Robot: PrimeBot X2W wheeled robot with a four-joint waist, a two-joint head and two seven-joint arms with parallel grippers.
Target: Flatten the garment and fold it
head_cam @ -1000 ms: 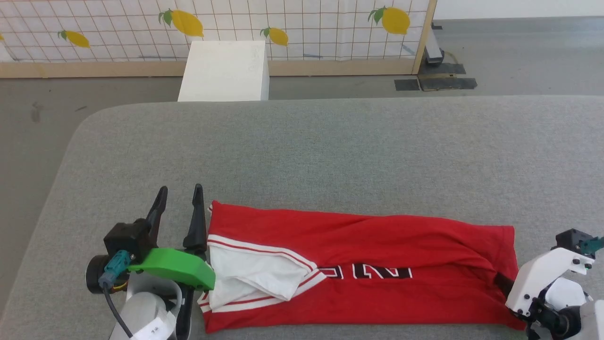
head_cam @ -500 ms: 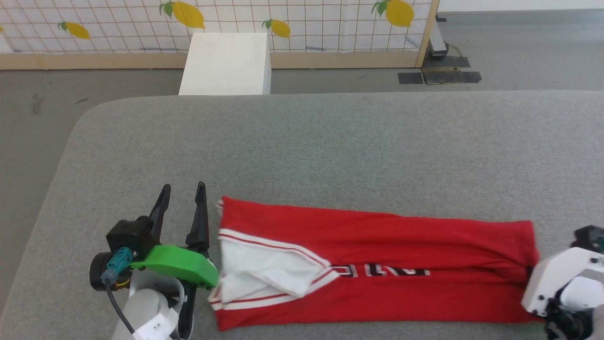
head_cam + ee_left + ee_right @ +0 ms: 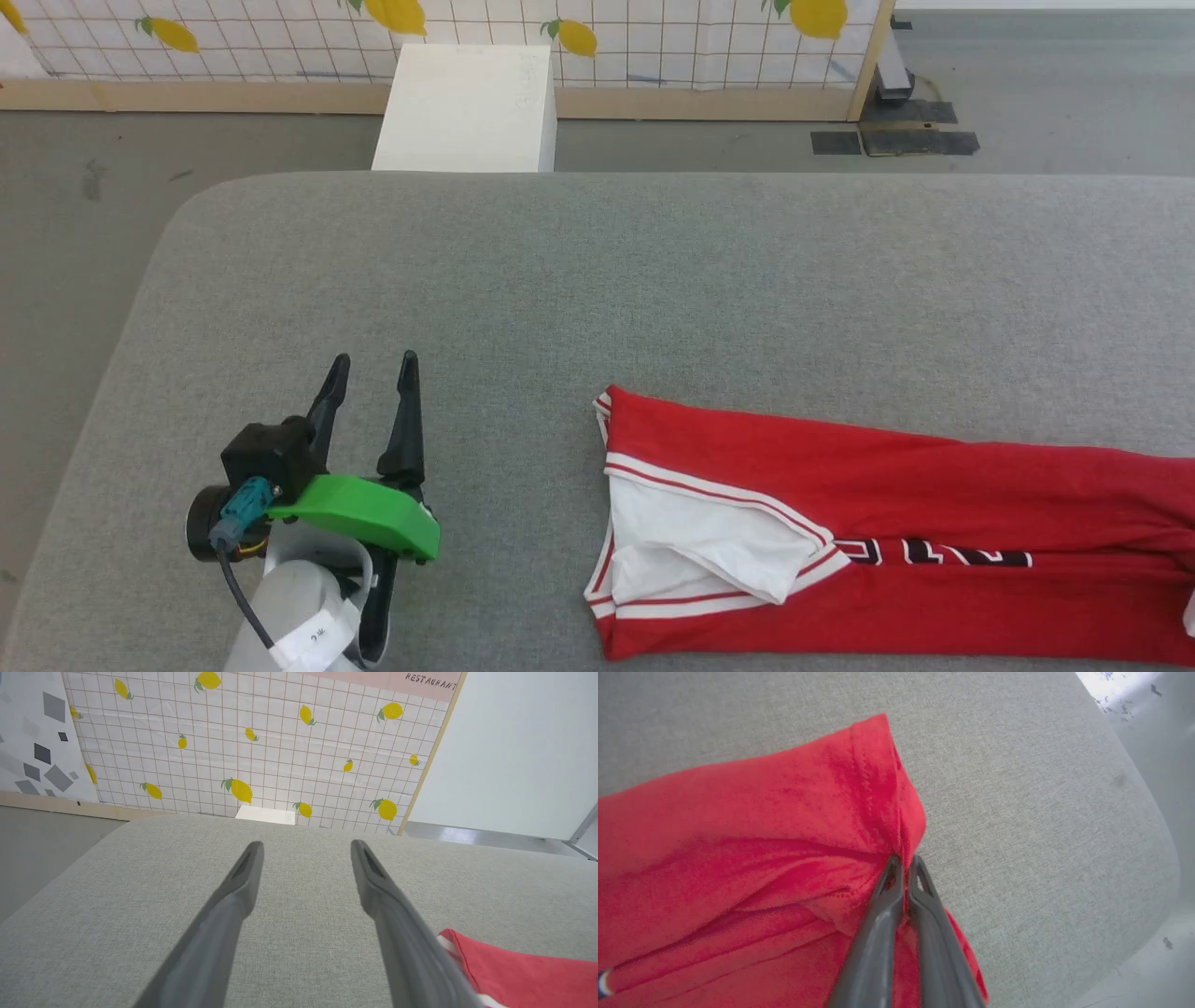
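**Right claw (image 3: 904, 858) clamped on shirt (image 3: 761, 835)**

Its fingers are pressed together, pinching a fold at the red shirt's end. The shirt lies as a long folded strip on the grey desk (image 3: 653, 280), with the white sleeve (image 3: 700, 551) on top. The left claw (image 3: 375, 364) sits well apart from it, fingers spread, holding nothing.

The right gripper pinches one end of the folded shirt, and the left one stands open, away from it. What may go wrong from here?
1. The right gripper is shut on just a small bunch of the garment at its end; a pull might slip it free.
2. The left gripper is open and apart from the cloth, so nothing anchors that end; the shirt may slide instead of flattening.
3. The white sleeve lies crumpled on top and may end up creased.
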